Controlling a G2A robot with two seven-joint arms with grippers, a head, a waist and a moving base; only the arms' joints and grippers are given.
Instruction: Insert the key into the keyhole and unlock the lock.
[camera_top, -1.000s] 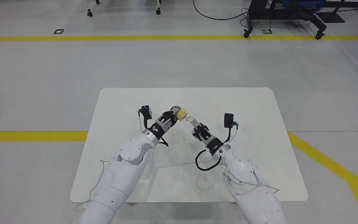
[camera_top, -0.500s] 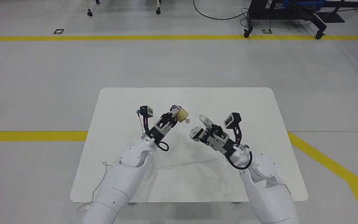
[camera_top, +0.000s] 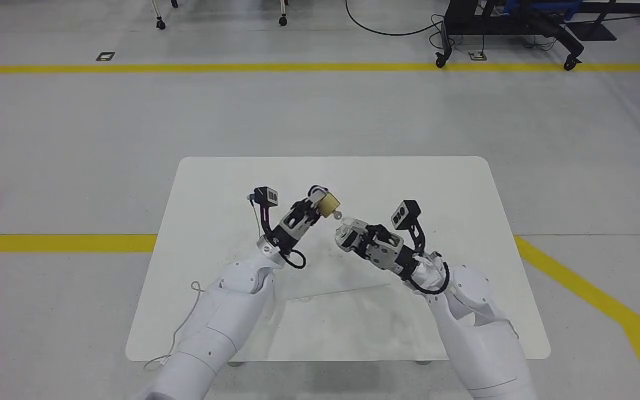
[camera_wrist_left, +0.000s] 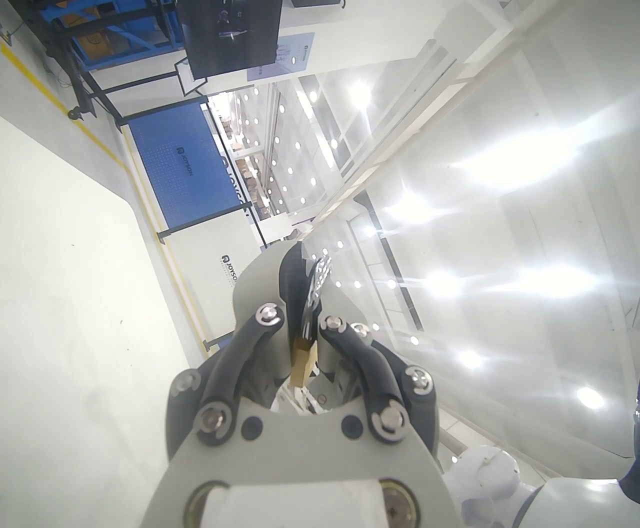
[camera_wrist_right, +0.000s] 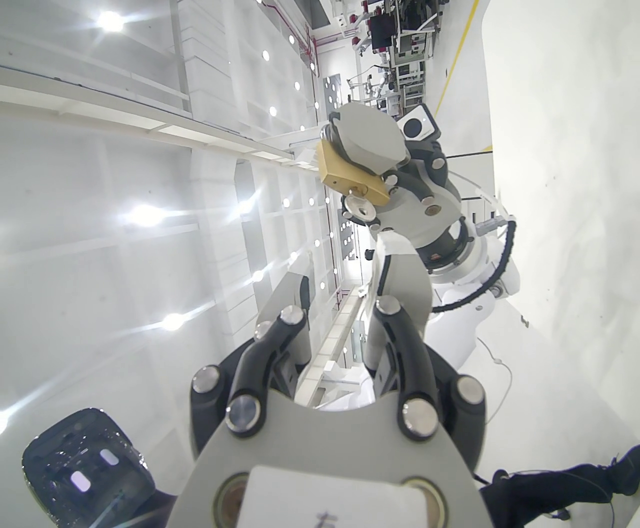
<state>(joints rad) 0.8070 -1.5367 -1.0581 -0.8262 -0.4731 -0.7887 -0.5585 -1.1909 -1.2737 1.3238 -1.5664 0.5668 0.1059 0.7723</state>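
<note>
The small brass padlock (camera_wrist_right: 345, 172), a rectangular yellow-metal body, is held above the middle of the white, round-cornered table (camera_top: 440, 190), pinched in the left gripper (camera_top: 313, 207). In the right wrist view you see one smooth brass face and its end. The shackle is largely covered by the pale grey fingers (camera_wrist_right: 370, 142), so you cannot tell whether it is latched. The silver key (camera_wrist_right: 361, 208), with a flat round head pierced by a hole, sits in the padlock's end face. Its blade is buried in the body and its head covers the keyhole, so depth and turn cannot be judged. In the left wrist view only a narrow brass strip and a sliver of bright metal show between the two fingers pressed against the lock. In the top view the key is no more than a pale speck beside the brass. The right gripper (camera_wrist_right: 345, 285) stands near the key but apart from it, its two grey fingers spread with nothing between them. The table surface is slightly glossy, with a thin line across it. Beyond it the pale floor (camera_top: 560, 120) carries a yellow line (camera_top: 300, 68).
</note>
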